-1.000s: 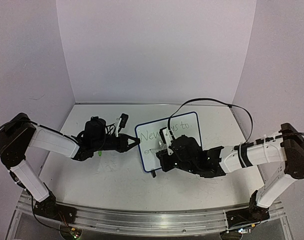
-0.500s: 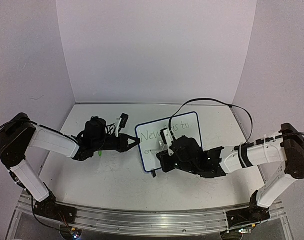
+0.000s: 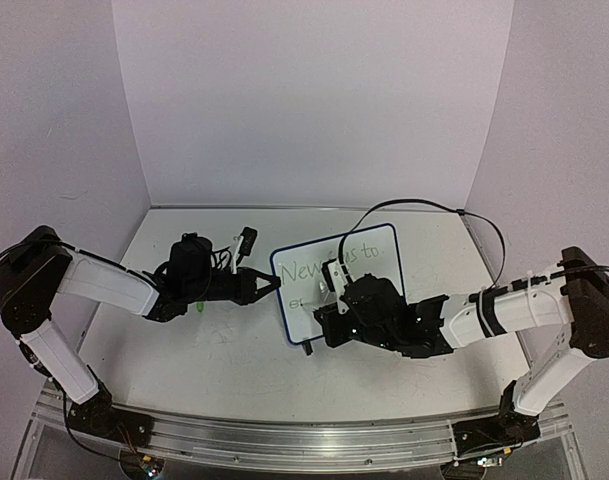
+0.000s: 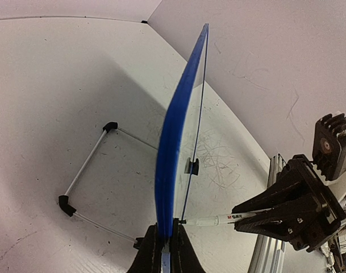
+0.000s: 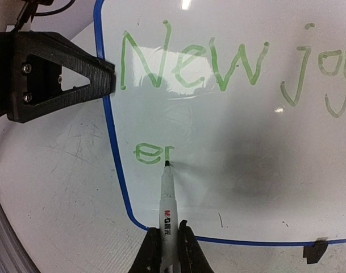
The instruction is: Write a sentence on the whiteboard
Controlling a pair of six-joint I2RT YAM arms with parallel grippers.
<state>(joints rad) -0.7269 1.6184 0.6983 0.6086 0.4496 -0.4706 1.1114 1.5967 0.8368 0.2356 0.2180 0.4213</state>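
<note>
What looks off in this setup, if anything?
Nothing spilled or broken. Only oddity: grey scribbles on the tabletop beside the whiteboard, pen marks where none belong. The board sits skewed to the table edges, but the left fingers clamp its rim while the right fingers hold the marker to it.

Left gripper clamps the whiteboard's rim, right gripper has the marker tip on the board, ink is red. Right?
No, the ink is green: the sentence reads green in the right wrist view. The left gripper does clamp the whiteboard rim; the right gripper has the marker tip on it.
</note>
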